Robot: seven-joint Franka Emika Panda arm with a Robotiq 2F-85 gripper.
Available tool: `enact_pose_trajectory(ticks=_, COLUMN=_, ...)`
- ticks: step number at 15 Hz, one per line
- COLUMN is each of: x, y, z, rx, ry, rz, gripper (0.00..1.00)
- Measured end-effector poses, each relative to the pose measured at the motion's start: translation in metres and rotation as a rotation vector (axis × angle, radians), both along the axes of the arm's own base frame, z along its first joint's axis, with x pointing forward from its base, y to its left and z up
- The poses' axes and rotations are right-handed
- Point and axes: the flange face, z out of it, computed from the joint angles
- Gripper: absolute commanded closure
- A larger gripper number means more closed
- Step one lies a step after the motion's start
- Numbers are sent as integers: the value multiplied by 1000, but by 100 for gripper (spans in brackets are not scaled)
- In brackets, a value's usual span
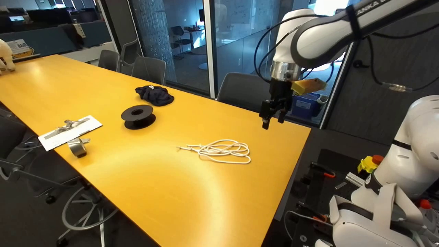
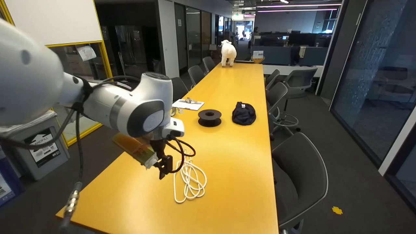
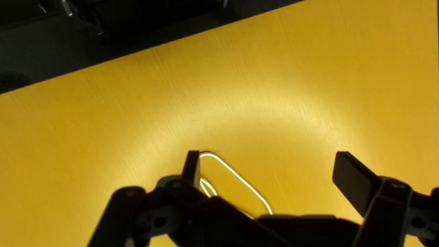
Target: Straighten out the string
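The white string [image 1: 207, 150] lies on the yellow table in loose, overlapping loops, with a thin end pointing towards the black spool. It also shows in an exterior view [image 2: 186, 175], partly behind the gripper's cable. My gripper [image 1: 273, 122] hangs above the table, apart from the string, between it and the robot's end of the table. In the wrist view my gripper [image 3: 267, 164] is open, its two fingers wide apart with nothing between them. Some loops of the string [image 3: 243, 179] show beyond the left finger; the rest is hidden behind the gripper body.
The table [image 1: 192, 195] has a black spool [image 1: 138, 113], a dark cloth bundle [image 1: 156, 96], a white clipboard [image 1: 73, 132] and a grey tape roll [image 1: 77, 147] farther along. Chairs [image 2: 300, 182] stand along the table's sides. The robot base stands past the table's end.
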Motion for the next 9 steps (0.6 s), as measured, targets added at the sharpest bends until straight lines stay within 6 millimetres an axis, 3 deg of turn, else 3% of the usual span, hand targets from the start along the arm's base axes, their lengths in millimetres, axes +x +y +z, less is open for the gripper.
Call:
enact_pose_trajectory(ticks=4, x=56, y=9, z=-43, rx=-17, ry=31, rz=46, gripper=0)
enact_pose_trajectory(ticks=9, x=141, y=31, z=-90, rx=-10, ry=13, rz=94, gripper=0)
